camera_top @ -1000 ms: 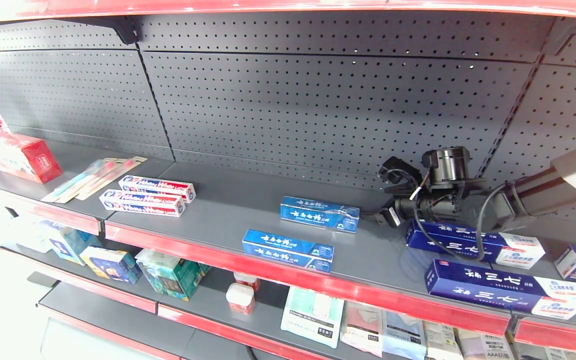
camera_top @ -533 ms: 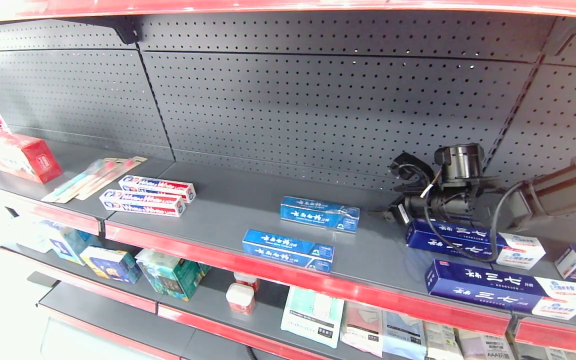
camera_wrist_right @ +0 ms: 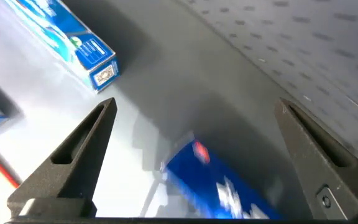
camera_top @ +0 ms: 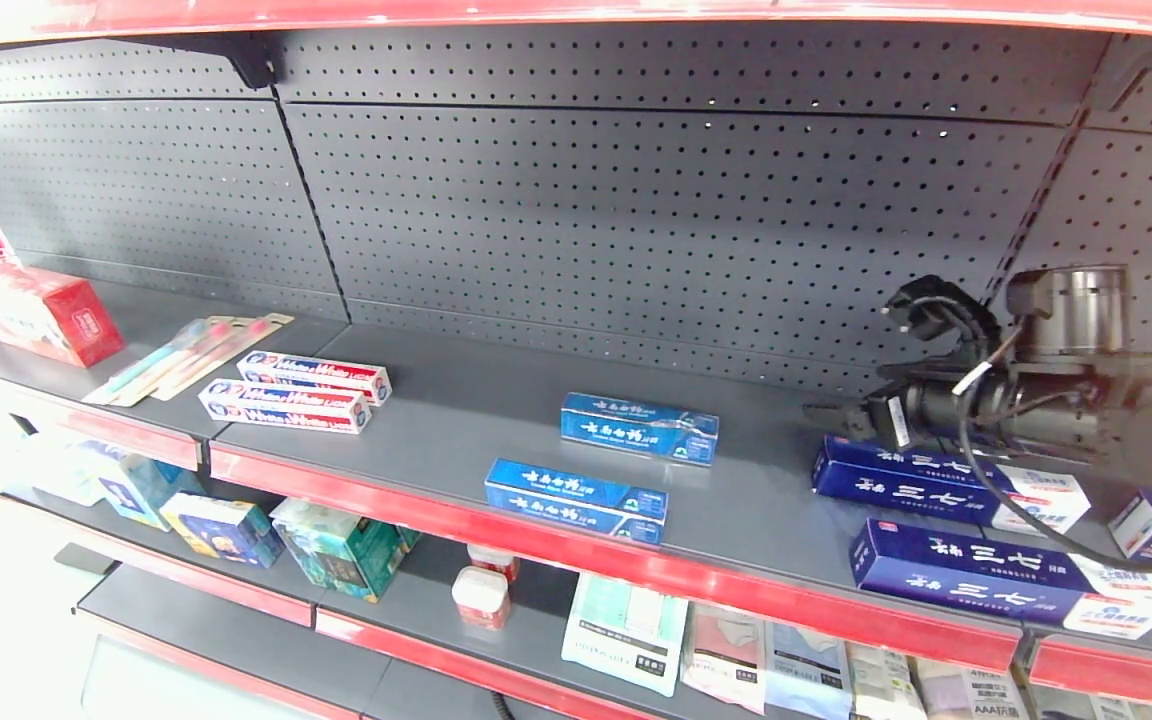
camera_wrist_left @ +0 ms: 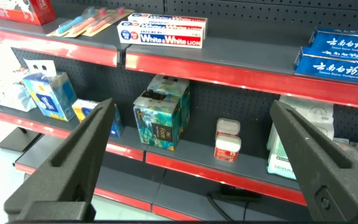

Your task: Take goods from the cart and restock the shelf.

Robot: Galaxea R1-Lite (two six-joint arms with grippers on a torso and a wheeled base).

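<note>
The right pincer (camera_top: pixel 826 413) hovers spread wide and empty over the shelf (camera_top: pixel 476 390). A dark blue toothpaste box (camera_top: pixel 921 482) lies just beneath its fingers and a light blue box (camera_top: pixel 639 427) ahead of its tips. The left pincer (camera_wrist_left: pixel 191 155), likewise spread and empty, has a teal carton (camera_wrist_left: pixel 161 112) beyond its tips.

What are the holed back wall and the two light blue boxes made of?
The back wall looks like painted sheet metal, matt dark grey: regular punched holes, flat panel seams. The light blue boxes seem to be printed cardboard, slightly glossy: sharp folded edges and square ends.
</note>
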